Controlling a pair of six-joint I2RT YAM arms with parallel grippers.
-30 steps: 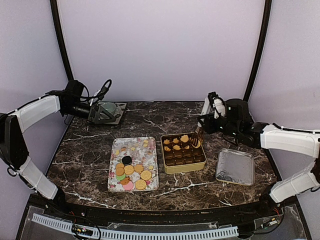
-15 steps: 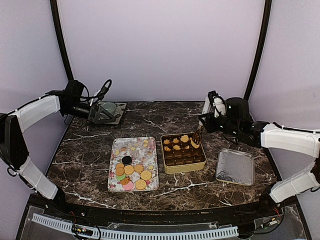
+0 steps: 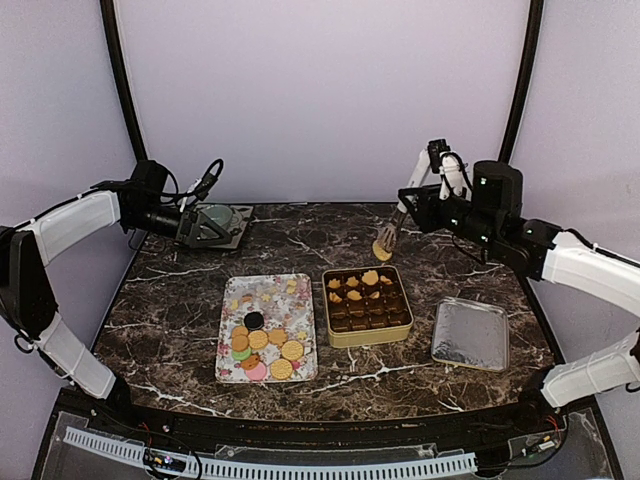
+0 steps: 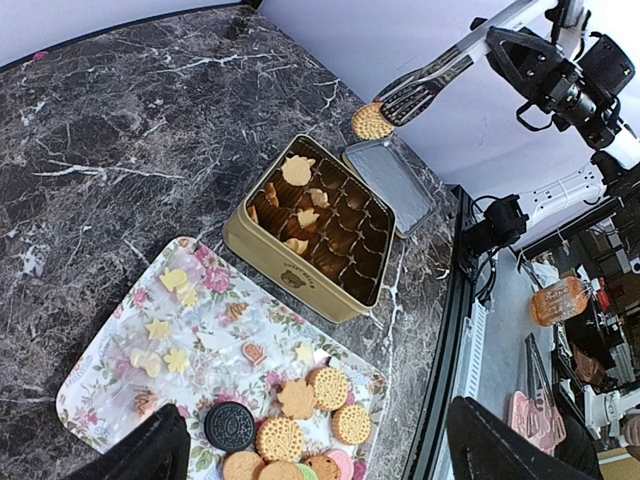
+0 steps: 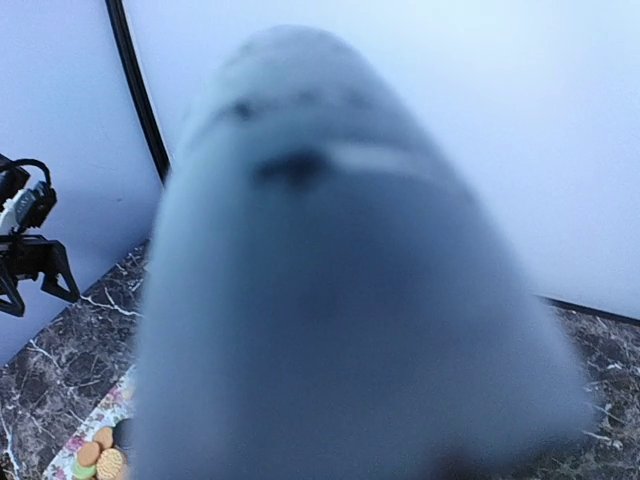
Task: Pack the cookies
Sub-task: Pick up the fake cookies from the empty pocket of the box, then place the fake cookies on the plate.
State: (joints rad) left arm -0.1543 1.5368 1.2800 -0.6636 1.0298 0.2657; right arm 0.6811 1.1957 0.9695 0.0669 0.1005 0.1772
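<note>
Tin [image 3: 366, 335] about a third filled, many cookies [image 3: 262, 345] left on floral tray [image 3: 238, 292]; right gripper [image 3: 425, 195] clamps tongs [image 3: 396, 226] carrying one round cookie [image 3: 382, 250], left gripper [image 4: 320, 455] wide open, empty.

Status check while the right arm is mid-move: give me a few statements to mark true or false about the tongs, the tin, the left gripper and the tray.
1. The tongs in the right gripper hold a round golden cookie in the air behind the tin. True.
2. The tin is covered. False: it stands open, and a grey lid lies on the table to its right.
3. The left gripper is shut on a cookie. False: it is open and empty at the table's left rear.
4. A dark sandwich cookie lies on the floral tray. True.
</note>
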